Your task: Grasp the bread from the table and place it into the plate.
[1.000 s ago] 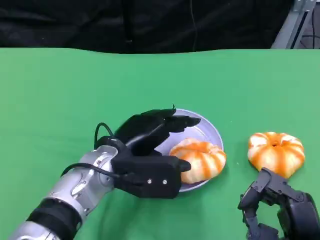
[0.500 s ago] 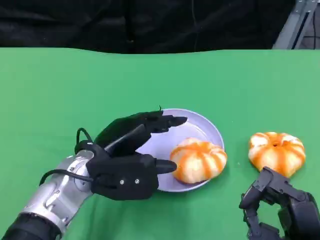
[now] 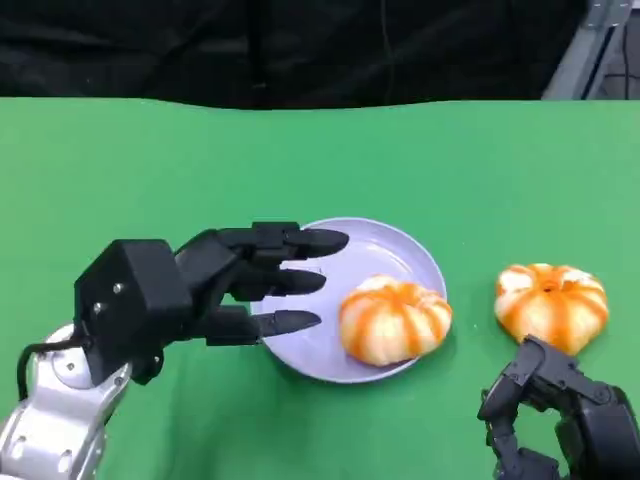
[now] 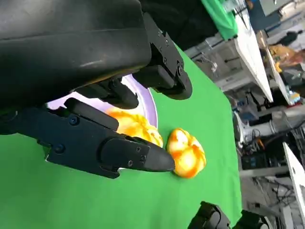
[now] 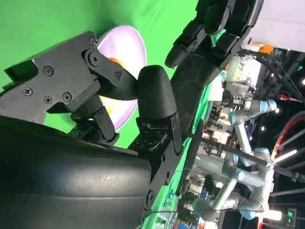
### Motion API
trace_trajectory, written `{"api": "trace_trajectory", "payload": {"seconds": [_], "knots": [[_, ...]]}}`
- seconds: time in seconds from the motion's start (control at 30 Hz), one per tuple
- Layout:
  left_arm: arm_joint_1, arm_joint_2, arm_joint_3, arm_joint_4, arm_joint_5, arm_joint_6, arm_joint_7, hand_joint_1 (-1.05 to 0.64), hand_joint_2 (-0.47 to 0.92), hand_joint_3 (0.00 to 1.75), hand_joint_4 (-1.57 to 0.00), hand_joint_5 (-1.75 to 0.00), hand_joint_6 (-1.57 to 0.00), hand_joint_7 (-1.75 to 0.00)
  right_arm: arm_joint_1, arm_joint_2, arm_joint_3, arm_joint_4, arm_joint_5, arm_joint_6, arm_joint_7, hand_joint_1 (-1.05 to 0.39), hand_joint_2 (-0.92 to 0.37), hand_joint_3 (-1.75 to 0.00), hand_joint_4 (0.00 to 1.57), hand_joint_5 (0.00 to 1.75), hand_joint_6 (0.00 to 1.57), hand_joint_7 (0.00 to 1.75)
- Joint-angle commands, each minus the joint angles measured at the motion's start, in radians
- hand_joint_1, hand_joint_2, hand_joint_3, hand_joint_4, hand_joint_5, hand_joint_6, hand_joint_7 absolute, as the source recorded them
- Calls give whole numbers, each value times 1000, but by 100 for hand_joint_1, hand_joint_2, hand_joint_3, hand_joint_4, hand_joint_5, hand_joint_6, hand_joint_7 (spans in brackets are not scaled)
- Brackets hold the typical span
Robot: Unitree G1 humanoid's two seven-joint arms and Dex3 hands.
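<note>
the left hand point(image 3: 200, 285) is pulling back from the plate point(image 3: 395, 245), its fingers point(image 3: 290, 322) spread and gripping nothing now, only the tips hanging over the plate's near-left rim, where a second ago they were reaching right over to the bread point(image 3: 395, 320); that bread is sitting inside the plate toward its near-right edge, so i'm judging this one placed. a second bread point(image 3: 551, 305) is lying on the green cloth point(image 3: 150, 170) just right of the plate. the right hand point(image 3: 560, 420) is waiting near it with fingers curled, holding nothing. both buns are looking soft, glossy, pumpkin-ribbed, orange and cream; the plate is looking smooth, shallow, pale lilac
</note>
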Motion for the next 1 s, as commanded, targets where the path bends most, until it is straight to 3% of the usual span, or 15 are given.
{"api": "trace_trajectory", "payload": {"seconds": [0.03,0.07,0.1,0.13,0.17,0.2,0.23,0.27,0.33,0.53,0.57,0.63,0.67,0.9,1.0], "knots": [[13,9,22,-22,-18,25,-20,-48,92,16,-63,-17,-59,-6,2,-11,-6,-7,14,-5,1,-11,-57,-111,82,175,71,161],[80,16,94,-118,-176,140,-47,-45,92,15,-63,-17,-61,-6,-1,-12,-8,-6,16,-6,1,-11,-57,-111,82,175,71,161],[130,22,149,-192,-296,231,-66,-24,90,31,-65,-52,-69,-13,-2,-14,-9,-5,17,-6,2,-11,-57,-111,83,175,72,161],[164,27,187,-246,-379,298,-77,-11,82,52,-51,-101,-74,-19,-4,-14,-10,-4,18,-7,2,-11,-57,-111,83,175,72,161],[251,42,243,-336,-472,331,-90,-6,78,62,-45,-120,-74,-22,-4,-16,-11,-7,21,-3,6,-11,-56,-111,83,175,72,161],[305,51,276,-392,-518,344,-95,6,70,100,-48,-146,-80,-46,-4,-16,-11,-9,23,0,8,-11,-56,-112,84,175,72,161],[343,59,300,-433,-552,359,-97,15,62,130,-50,-163,-67,-92,-4,-17,-11,-10,24,2,10,-11,-56,-112,84,175,72,161],[364,64,315,-461,-576,375,-96,17,59,141,-51,-169,-59,-113,-4,-17,-11,-11,25,3,11,-10,-56,-112,84,175,72,161],[372,70,324,-482,-595,401,-88,20,57,149,-52,-173,-53,-131,-4,-17,-11,-11,26,4,11,-10,-56,-112,84,175,72,161],[376,71,335,-499,-605,427,-84,20,56,151,-52,-175,-50,-137,-4,-18,-11,-12,27,4,12,-10,-56,-111,84,175,72,161],[424,74,367,-490,-647,438,-112,19,59,152,-61,-175,-56,-145,-10,-23,-14,-2,27,1,15,-10,-56,-111,83,175,72,161],[484,80,409,-479,-703,452,-146,16,69,150,-93,-175,-78,-168,-16,-30,-19,11,27,-3,18,-10,-56,-112,83,175,72,161],[498,81,416,-473,-717,455,-159,15,71,149,-97,-175,-81,-171,-15,-32,-19,10,32,0,21,-10,-56,-113,83,175,72,161],[506,81,414,-458,-712,457,-173,15,73,146,-102,-175,-84,-175,-13,-34,-20,10,41,-1,27,-10,-54,-117,83,175,71,162],[514,80,407,-432,-690,455,-173,27,81,151,-105,-175,-79,-175,-10,-36,-22,12,39,-12,25,-10,-54,-116,83,175,71,162]]}}
